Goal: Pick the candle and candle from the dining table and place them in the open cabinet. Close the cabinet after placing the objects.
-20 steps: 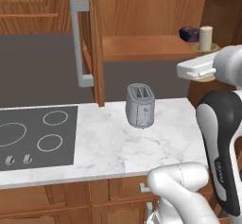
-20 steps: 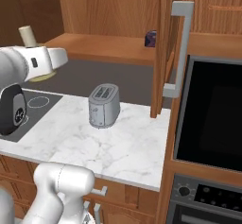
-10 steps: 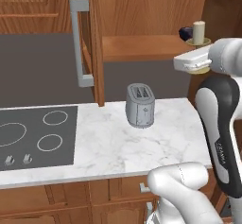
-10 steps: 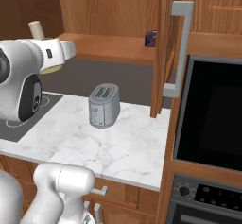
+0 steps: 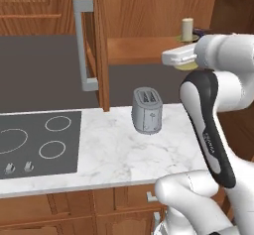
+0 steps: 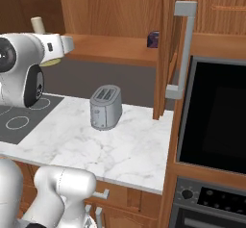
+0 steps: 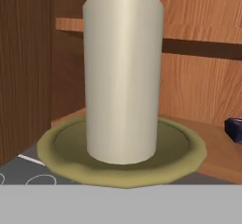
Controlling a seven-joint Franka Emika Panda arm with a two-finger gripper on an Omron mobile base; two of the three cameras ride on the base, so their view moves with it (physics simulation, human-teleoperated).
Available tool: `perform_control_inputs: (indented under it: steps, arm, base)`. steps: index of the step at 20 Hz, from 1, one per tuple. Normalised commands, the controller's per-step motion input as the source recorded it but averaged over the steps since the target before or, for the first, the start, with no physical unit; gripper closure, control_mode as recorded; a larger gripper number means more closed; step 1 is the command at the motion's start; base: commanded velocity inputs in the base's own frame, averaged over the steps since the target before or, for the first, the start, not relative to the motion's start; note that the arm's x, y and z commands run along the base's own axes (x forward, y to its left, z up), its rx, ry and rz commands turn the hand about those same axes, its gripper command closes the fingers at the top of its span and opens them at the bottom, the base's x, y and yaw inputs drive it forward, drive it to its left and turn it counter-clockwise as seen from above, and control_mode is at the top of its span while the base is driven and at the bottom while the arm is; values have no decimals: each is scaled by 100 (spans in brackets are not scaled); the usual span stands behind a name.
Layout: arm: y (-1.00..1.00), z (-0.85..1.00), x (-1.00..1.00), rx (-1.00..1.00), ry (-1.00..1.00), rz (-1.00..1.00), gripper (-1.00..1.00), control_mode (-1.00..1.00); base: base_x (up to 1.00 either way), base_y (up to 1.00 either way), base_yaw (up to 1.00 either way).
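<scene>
A short thick cream candle [image 5: 187, 29] on a brass dish [image 5: 190, 66] hangs in front of the open cabinet's wooden shelf [image 5: 134, 49]. My gripper [image 5: 181, 58] is shut on it, and the hand hides the fingers. From the right base view the candle [image 6: 37, 25] and gripper [image 6: 54, 54] sit left of the shelf [image 6: 110, 47]. The hand view has the candle [image 7: 123, 76] and its dish [image 7: 123, 152] close up, with the shelf [image 7: 222, 157] behind. The dining table is out of view.
The cabinet door [image 5: 94, 40] stands open with its grey bar handle [image 5: 82, 44]. A small dark object [image 6: 153, 38] rests on the shelf. Below, a grey toaster [image 5: 147, 110] stands on the marble counter [image 5: 114, 154] beside a black hob [image 5: 34, 142]. An oven [image 6: 214, 121] is at right.
The arm has swung left and slightly up with the candle, bringing it from the right side of the shelf towards its front edge.
</scene>
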Motion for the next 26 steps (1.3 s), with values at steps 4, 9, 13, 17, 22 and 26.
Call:
perform_control_inputs:
  steps: [4, 9, 13, 17, 22, 26]
  arm:
    - [13, 0, 35, 1, -4, 0, 100, -100]
    - [-3, 0, 38, 4, -3, 0, 100, -100]
    - [0, 2, 42, 0, 0, 0, 100, -100]
    - [1, 4, 46, 0, -1, 0, 100, -100]
    - [0, 8, 41, 0, 0, 0, 100, -100]
    - [0, 0, 37, 0, 0, 0, 100, -100]
  base:
    - [0, 0, 0]
    - [0, 0, 0]
    - [0, 0, 0]
    - [0, 0, 0]
    - [0, 0, 0]
    - [0, 0, 0]
